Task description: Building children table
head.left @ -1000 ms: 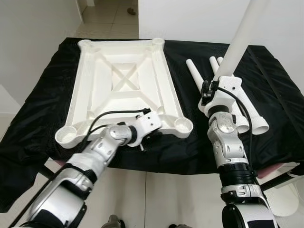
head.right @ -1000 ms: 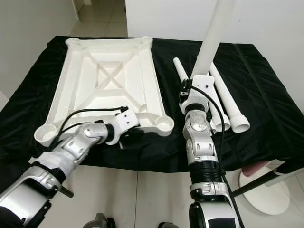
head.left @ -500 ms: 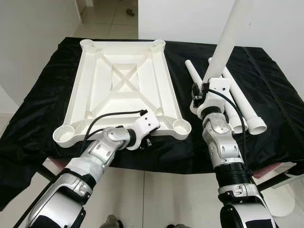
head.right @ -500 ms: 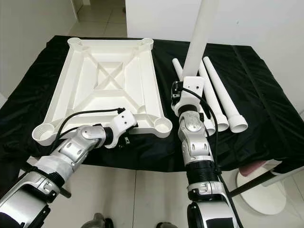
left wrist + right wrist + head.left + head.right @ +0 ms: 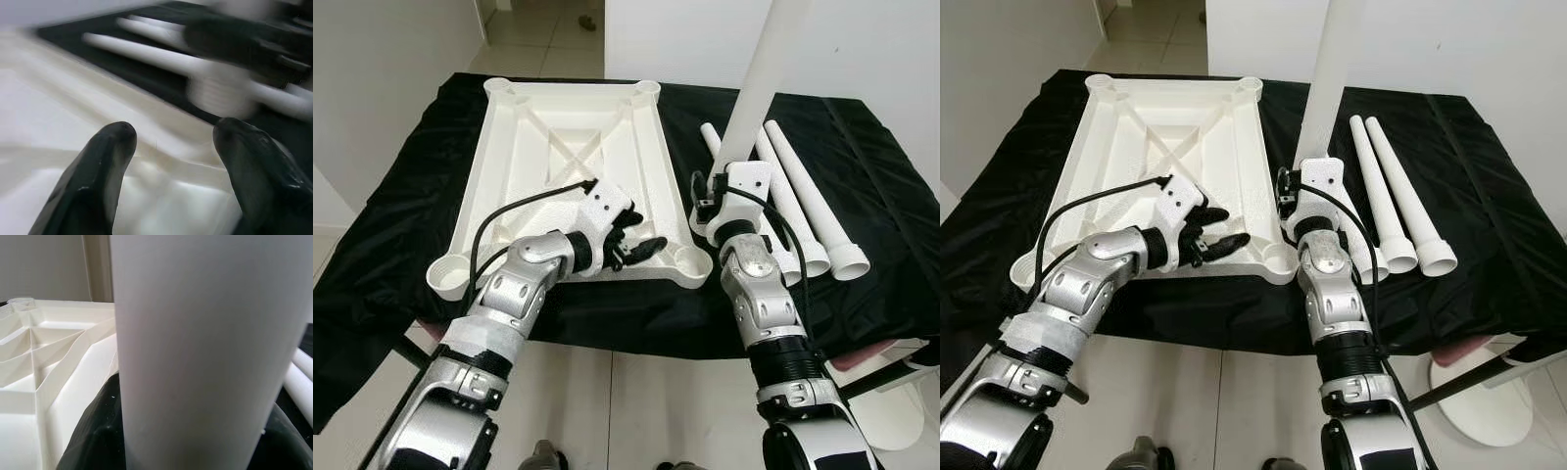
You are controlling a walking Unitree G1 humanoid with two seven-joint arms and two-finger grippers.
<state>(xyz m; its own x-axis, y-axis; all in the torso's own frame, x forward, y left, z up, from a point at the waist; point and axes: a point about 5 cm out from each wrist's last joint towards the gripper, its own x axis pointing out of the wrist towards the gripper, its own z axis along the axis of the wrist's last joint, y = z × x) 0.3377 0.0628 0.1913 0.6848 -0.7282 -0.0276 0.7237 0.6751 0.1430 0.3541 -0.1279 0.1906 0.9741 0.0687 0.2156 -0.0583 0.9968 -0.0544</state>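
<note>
The white table top [image 5: 568, 147] lies upside down on the black-draped table, with a round socket [image 5: 691, 260] at its near right corner. My right gripper [image 5: 707, 196] is shut on a white table leg [image 5: 759, 88], held upright just right of that socket; the leg [image 5: 205, 352] looms large in the right wrist view between dark fingers [image 5: 93, 440]. My left gripper [image 5: 641, 245] hovers open over the top's near rim, its fingers [image 5: 98, 176] spread with nothing between them.
Three loose white legs [image 5: 803, 196] lie side by side on the black cloth [image 5: 881, 196] right of the table top. A white stool base [image 5: 1489, 401] stands on the tiled floor at the right. The table's front edge is close to my body.
My left gripper has risen from the table's front edge to above the top's near rim. The right arm has carried the upright leg leftward, closer to the near right socket.
</note>
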